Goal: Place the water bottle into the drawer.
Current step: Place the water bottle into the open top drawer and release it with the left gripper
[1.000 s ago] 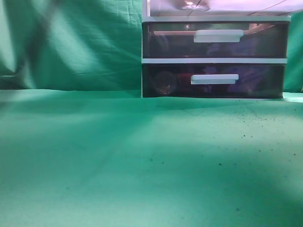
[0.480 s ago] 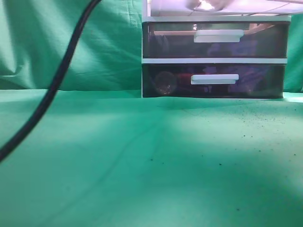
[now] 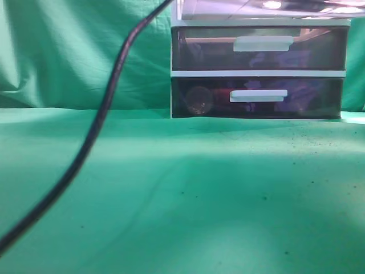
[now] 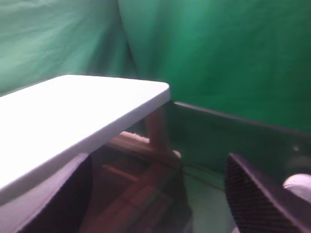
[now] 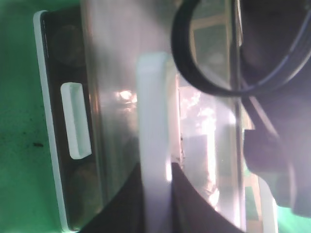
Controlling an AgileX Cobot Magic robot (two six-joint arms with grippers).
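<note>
The white-framed drawer unit (image 3: 258,73) stands at the back right. Only the bottom strip of its top drawer (image 3: 256,8) shows, at the frame's upper edge. In the right wrist view my right gripper (image 5: 156,170) is shut on the white bar handle (image 5: 153,111) of this translucent pinkish drawer (image 5: 209,121), one dark finger on each side. Glare fills the drawer and I cannot make out the water bottle. My left gripper (image 4: 155,204) is open and empty beside the unit's white top (image 4: 73,116), its dark fingers (image 4: 257,199) wide apart.
Two darker drawers with white handles (image 3: 263,43) (image 3: 258,96) sit below the top one. A black cable (image 3: 102,120) hangs across the left of the exterior view and loops in the right wrist view (image 5: 209,53). Green cloth (image 3: 188,194) covers the table and backdrop.
The black cable has swung to the right across the exterior view. The bright reflection at the top drawer has shifted right, and the strip of drawer looks darker.
</note>
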